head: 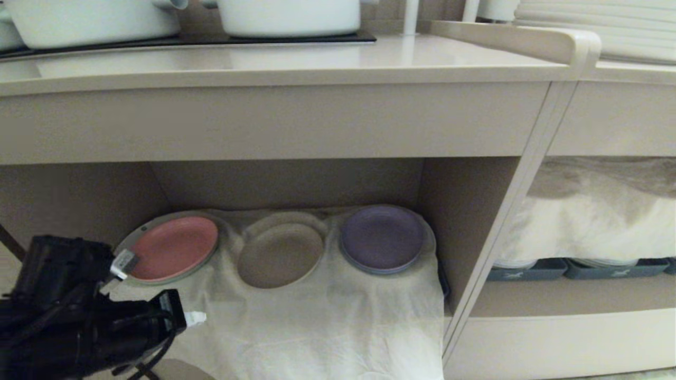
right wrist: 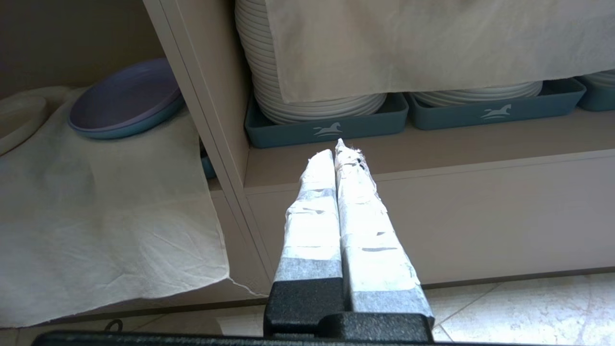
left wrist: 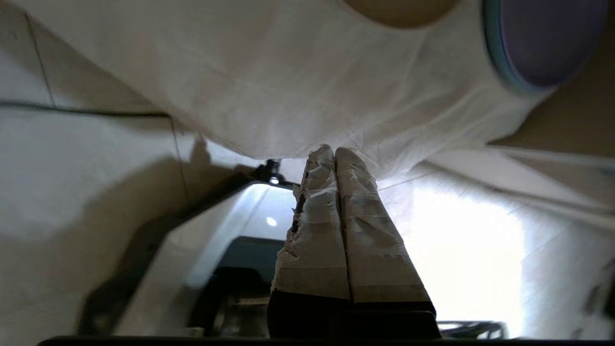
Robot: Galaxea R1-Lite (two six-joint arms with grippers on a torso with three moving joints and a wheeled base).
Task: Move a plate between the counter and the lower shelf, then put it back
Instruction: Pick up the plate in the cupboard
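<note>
The plate [head: 280, 254], small, round and matte beige, lies on the white cloth [head: 327, 322] in the lower shelf [head: 465, 211]. A pink plate [head: 174, 248] lies on its left and a purple plate [head: 381, 238] on its right. The counter [head: 317, 60] runs above the niche. My left arm comes in at the lower left; its gripper [head: 194, 317] [left wrist: 335, 150] is shut and empty, low in front of the cloth's hanging edge, below the pink plate. The plate's edge [left wrist: 401, 8] shows beyond the fingers. My right gripper [right wrist: 336, 146] is shut and empty, before the neighbouring niche.
Two white pots [head: 90, 21] [head: 290, 16] stand on a black panel on the counter. White plates [head: 597, 26] are stacked at the top right. A slanted divider post [head: 507, 211] separates the wider niche, where dark trays [head: 528, 269] hold cloth-covered white plates.
</note>
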